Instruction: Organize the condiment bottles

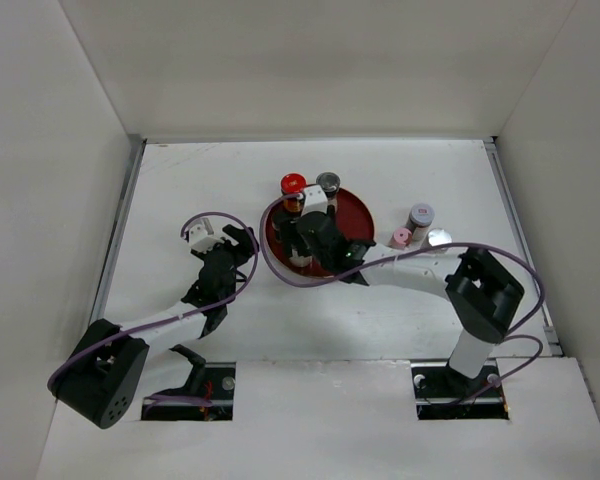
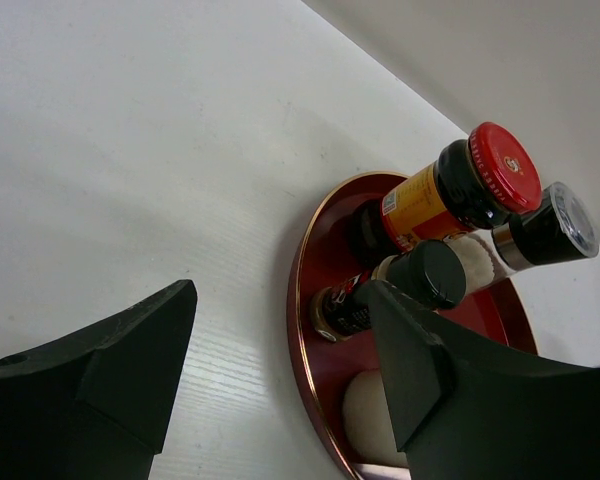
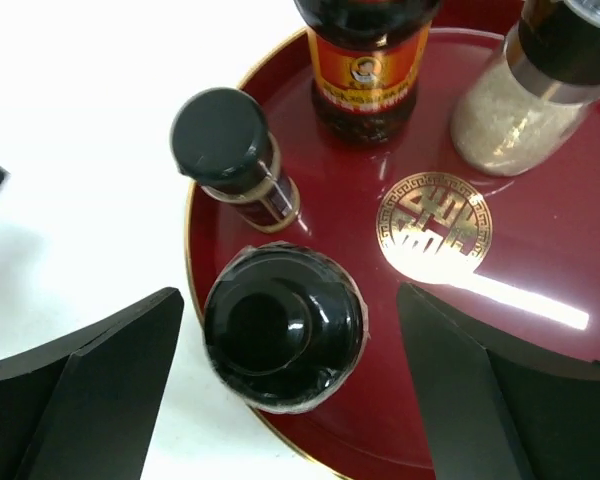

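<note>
The round red dish (image 1: 360, 207) holds several condiment bottles. In the right wrist view a wide black-topped bottle (image 3: 283, 325) stands at the dish's near rim, between the open jaws of my right gripper (image 3: 290, 305), with gaps on both sides. Behind it are a small black-capped bottle (image 3: 225, 135), a dark sauce bottle with an orange label (image 3: 365, 70) and red cap (image 1: 293, 184), and a pale shaker (image 3: 515, 100) with a grey cap (image 1: 328, 181). My left gripper (image 1: 240, 240) is open and empty above the table left of the dish (image 2: 305, 290).
Three more bottles stand on the table right of the dish: a grey-capped one (image 1: 420, 216), a pink-capped one (image 1: 400, 238) and a silver-white-capped one (image 1: 439, 238). White walls enclose the table on three sides. A gold emblem (image 3: 432, 222) marks the dish centre.
</note>
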Motion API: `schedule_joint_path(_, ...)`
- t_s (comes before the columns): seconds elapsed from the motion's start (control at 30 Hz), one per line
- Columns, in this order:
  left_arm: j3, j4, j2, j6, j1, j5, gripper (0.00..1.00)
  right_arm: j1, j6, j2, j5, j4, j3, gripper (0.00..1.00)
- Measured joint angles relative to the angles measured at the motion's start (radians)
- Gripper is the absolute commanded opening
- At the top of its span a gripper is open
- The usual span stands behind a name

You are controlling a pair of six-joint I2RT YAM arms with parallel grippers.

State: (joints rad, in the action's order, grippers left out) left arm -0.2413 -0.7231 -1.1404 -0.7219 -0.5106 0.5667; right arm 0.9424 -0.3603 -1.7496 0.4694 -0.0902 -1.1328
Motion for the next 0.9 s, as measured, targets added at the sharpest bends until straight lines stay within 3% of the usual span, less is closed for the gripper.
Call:
schedule_joint_path(0.1, 0.000, 0.000, 0.000, 0.000, 0.000, 0.000, 0.68, 0.002, 0.005, 0.058, -0.003, -0.002, 0.021, 1.00)
schedule_joint_path(0.2, 0.000, 0.000, 0.000, 0.000, 0.000, 0.000, 0.68, -0.007, 0.010, 0.232, 0.021, -0.001, 0.106, 0.97)
schedule_joint_path(0.27, 0.000, 0.000, 0.000, 0.000, 0.000, 0.000, 0.68, -0.034, 0.013, 0.373, 0.059, -0.005, 0.169, 0.87)
schedule_joint_path(0.37, 0.000, 0.000, 0.000, 0.000, 0.000, 0.000, 0.69, -0.114, 0.009, 0.557, 0.146, -0.005, 0.268, 0.63)
schedule_joint_path(0.43, 0.000, 0.000, 0.000, 0.000, 0.000, 0.000, 0.69, -0.179, -0.005, 0.641, 0.227, 0.022, 0.331, 0.60)
schedule_joint_path(0.5, 0.000, 0.000, 0.000, -0.001, 0.000, 0.000, 0.69, -0.214, -0.011, 0.697, 0.300, 0.084, 0.376, 0.69)
schedule_joint_path(0.57, 0.000, 0.000, 0.000, -0.001, 0.000, 0.000, 0.69, -0.233, -0.021, 0.744, 0.365, 0.160, 0.407, 0.91)
schedule_joint_path(0.63, 0.000, 0.000, 0.000, -0.001, 0.000, 0.000, 0.69, -0.267, -0.030, 0.793, 0.423, 0.232, 0.421, 0.99)
schedule_joint_path(0.77, 0.000, 0.000, 0.000, -0.005, 0.000, -0.002, 0.69, -0.398, -0.040, 0.836, 0.475, 0.304, 0.422, 1.00)
schedule_joint_path(0.9, 0.000, 0.000, 0.000, -0.009, 0.000, -0.004, 0.69, -0.447, -0.066, 0.783, 0.452, 0.332, 0.421, 1.00)
